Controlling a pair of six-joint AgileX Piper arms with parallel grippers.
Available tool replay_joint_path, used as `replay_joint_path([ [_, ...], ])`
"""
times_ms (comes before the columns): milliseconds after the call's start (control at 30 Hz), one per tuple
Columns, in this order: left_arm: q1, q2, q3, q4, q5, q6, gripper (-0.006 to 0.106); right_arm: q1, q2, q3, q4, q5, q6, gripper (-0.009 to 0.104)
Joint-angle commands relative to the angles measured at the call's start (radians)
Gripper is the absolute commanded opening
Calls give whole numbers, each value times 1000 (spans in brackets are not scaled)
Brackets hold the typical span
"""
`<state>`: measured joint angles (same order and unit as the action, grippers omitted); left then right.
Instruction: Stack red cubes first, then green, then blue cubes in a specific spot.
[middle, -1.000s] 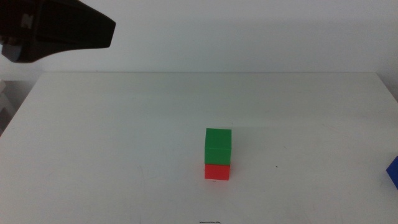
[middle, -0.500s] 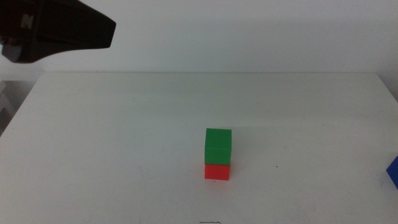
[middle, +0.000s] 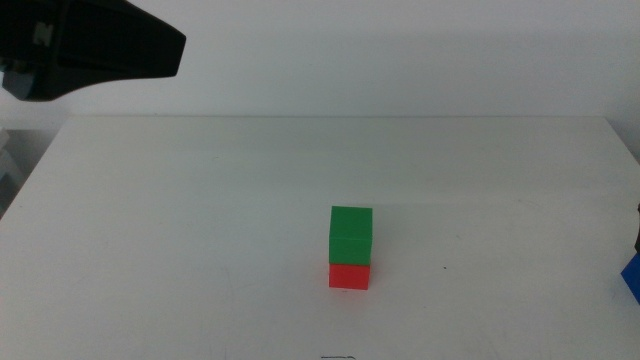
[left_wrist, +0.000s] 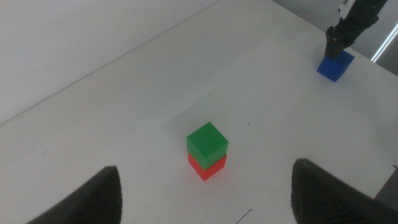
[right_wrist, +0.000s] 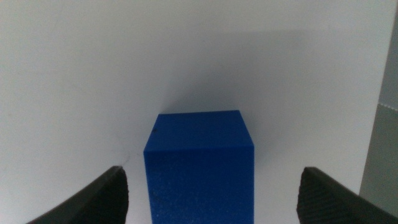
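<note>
Looking good so far: green (middle: 351, 235) sits on the red cube (middle: 349, 276) mid-frame, and we've only the blue cube (right_wrist: 200, 165) left, lying between the right gripper (right_wrist: 211, 193)'s wide-open, empty jaws.

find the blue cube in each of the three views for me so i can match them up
Middle view: blue cube is cut off at the right edge, low, on the table.
Left wrist view: it sits far from the camera, under the right gripper.
Right wrist view: it fills the centre between the open jaws.
Shared landmark: the green cube on the red cube, seen in the middle and left wrist views only.
</note>
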<state>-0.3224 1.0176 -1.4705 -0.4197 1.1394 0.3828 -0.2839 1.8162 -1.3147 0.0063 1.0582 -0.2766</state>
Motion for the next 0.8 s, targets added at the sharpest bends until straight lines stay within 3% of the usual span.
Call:
replay_joint_path([
  [0,-3,-9,-25,-34,-64,-4,93,-5,-41,-15,-20,-20,-15,83],
  [200,-3,-9,-25,-34,-64,-4,93,-5,-29,44,-18,-98,-37,83],
  [533,-3,-9,-25,-34,-64,-4,93,-5,5,54,11,-102,-40,82],
  [767,-3,-9,-25,-34,-64,-4,93,-5,12,54,-1,-83,-36,54],
])
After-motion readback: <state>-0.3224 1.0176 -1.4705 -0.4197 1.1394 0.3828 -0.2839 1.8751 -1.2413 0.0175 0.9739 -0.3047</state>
